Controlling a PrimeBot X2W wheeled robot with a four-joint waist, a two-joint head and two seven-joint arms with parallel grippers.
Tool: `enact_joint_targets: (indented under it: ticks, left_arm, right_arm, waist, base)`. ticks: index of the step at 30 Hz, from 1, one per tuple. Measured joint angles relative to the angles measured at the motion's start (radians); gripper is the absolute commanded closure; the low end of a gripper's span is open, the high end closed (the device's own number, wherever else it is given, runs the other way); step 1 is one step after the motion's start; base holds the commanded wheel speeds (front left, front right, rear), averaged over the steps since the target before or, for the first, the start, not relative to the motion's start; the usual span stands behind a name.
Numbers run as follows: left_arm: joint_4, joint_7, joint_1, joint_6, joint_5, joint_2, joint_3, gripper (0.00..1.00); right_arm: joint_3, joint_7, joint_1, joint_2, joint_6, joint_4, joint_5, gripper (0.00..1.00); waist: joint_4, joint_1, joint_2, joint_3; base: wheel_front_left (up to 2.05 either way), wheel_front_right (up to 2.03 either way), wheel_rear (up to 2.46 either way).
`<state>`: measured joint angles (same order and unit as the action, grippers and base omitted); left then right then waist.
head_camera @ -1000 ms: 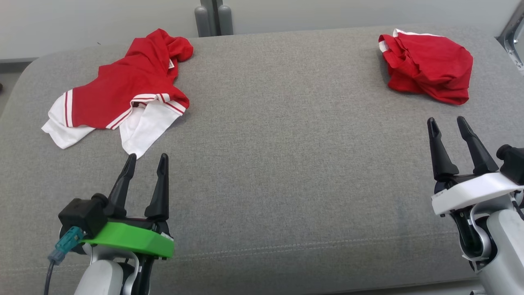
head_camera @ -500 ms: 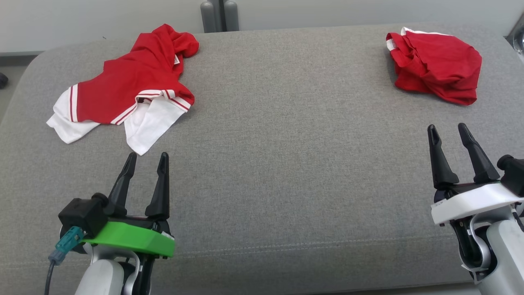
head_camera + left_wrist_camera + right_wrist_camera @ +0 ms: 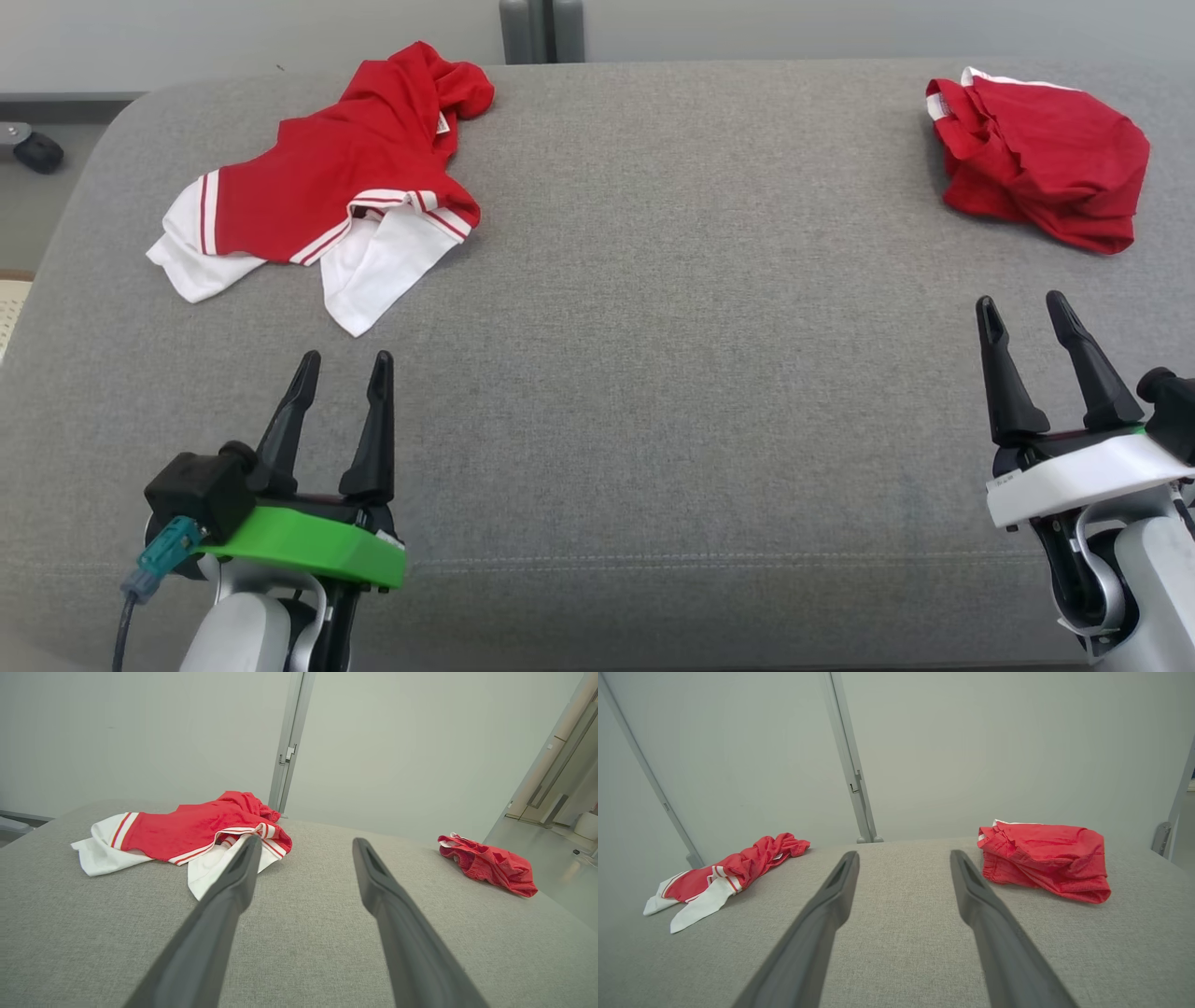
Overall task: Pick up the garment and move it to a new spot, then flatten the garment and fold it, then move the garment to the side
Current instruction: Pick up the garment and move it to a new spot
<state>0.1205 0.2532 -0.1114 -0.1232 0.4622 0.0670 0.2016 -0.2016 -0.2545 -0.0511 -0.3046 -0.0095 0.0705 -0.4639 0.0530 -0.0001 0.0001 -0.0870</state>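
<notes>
Head camera shifted, both jaws wide, red-white garment (image 3: 317,201) far left, red bundle (image 3: 1041,163) far right

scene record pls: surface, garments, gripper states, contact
surface: grey padded surface
garment 1: red and white garment, crumpled, far left
garment 2: red garment, bundled, far right
left gripper: open, empty, short of the red and white garment
right gripper: open, empty, short of the red garment
contact: none
</notes>
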Motion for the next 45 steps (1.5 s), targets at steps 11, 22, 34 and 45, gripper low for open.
enact_joint_targets:
  ticks: [11, 22, 34, 45]
  left_arm:
    - [0.002, 0.000, -0.002, 0.000, -0.001, -0.007, 0.007, 0.00]
    - [-0.001, 0.000, -0.080, -0.001, -0.044, 0.016, 0.033, 0.00]
    - [0.025, -0.020, -0.302, -0.001, -0.045, 0.022, 0.057, 0.00]
    - [0.176, -0.118, -0.598, -0.001, 0.006, -0.006, 0.050, 0.00]
  right_arm:
    - [-0.010, 0.000, 0.000, -0.016, 0.021, -0.013, 0.032, 0.00]
    - [-0.024, 0.004, -0.045, -0.036, 0.031, -0.044, 0.048, 0.00]
    - [-0.027, 0.036, -0.151, -0.058, 0.035, -0.072, 0.075, 0.00]
    - [-0.039, 0.068, -0.266, -0.075, 0.042, -0.111, 0.106, 0.00]
  waist:
    - [0.082, 0.0000, 0.0000, -0.027]
    - [0.153, 0.0000, -0.0001, -0.094]
    - [0.215, 0.0001, 0.0000, -0.222]
    - [0.270, 0.0001, 0.0000, -0.347]
  base:
    - [0.00, 0.00, 0.00]
    - [0.00, 0.00, 0.00]
    - [0.00, 0.00, 0.00]
    - [0.00, 0.00, 0.00]
